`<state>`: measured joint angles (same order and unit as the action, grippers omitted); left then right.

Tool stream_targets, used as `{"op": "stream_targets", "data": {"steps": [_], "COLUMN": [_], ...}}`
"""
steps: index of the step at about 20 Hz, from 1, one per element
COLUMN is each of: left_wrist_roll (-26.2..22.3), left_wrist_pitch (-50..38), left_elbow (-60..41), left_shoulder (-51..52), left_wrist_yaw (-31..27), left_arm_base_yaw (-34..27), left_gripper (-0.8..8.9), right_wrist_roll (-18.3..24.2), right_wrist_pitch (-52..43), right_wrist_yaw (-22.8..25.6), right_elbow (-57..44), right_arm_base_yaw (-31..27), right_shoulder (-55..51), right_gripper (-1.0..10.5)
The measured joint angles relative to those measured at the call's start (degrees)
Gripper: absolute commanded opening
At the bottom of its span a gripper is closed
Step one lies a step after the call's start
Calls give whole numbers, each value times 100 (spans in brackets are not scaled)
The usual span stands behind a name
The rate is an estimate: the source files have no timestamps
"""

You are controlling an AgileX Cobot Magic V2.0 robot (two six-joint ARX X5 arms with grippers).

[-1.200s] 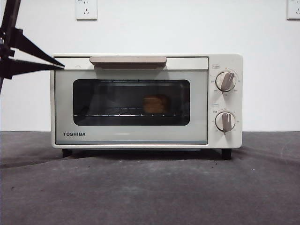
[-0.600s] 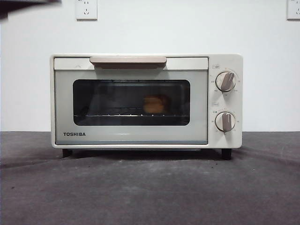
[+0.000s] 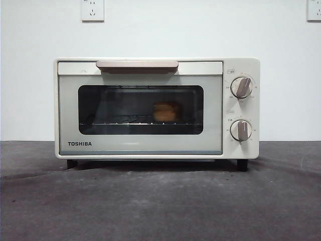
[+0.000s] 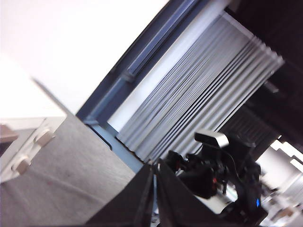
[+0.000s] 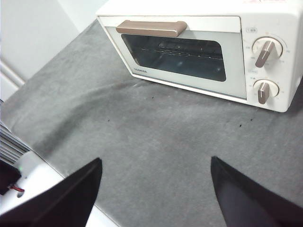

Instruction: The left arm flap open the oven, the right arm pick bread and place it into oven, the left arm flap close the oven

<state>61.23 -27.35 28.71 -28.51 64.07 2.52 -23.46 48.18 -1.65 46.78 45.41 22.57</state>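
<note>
1. Front view: the oven [image 3: 156, 108] stands on the grey counter [image 3: 160, 201], door shut, pinkish handle [image 3: 137, 65] across its top edge
2. Behind the dark window the bread [image 3: 166, 111] sits on the wire rack, right of centre
3. Two knobs [image 3: 241, 87] sit one above the other on the right panel
4. Left gripper [image 4: 155, 198] is turned away from the oven, its fingers pressed together on nothing
5. Right gripper [image 5: 156, 189] hangs over bare counter on the oven's near side, fingers [image 5: 71, 196] spread wide, released
</note>
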Motion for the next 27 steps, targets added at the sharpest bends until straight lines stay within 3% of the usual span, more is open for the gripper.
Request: {"op": "stream_targets", "data": {"steps": [5, 9, 13, 17, 18, 20, 21, 27], "left_wrist_roll": [-1023, -2166, -2931, -3309, -3351, -3377, -3377, -3377], "left_wrist_pitch": [1762, 3980, 5486, 5547, 5534, 5541, 5539, 5536], "left_elbow": [33, 33, 31, 31, 31, 31, 31, 31], "left_shoulder": [1095, 1716, 1989, 2002, 2006, 2006, 2006, 2006], "left_wrist_yaw": [-417, -1486, -2330, -2347, -2350, -2350, -2350, -2350], "left_arm_base_yaw": [2, 0, 0, 0, 0, 0, 0, 0], "left_gripper": [15, 15, 15, 16, 16, 16, 16, 16], "right_wrist_roll": [295, 439, 570, 748, 780, 809, 828, 931], "right_wrist_pitch": [-131, -354, -437, -439, -439, -439, -439, -439], "right_wrist_yaw": [15, 17, 17, 17, 22, 24, 24, 37], "right_elbow": [0, 0, 0, 0, 0, 0, 0, 0], "right_arm_base_yaw": [0, 0, 0, 0, 0, 0, 0, 0], "right_shoulder": [0, 0, 0, 0, 0, 0, 0, 0], "right_gripper": [355, 355, 355, 344, 296, 55, -3, 16]}}
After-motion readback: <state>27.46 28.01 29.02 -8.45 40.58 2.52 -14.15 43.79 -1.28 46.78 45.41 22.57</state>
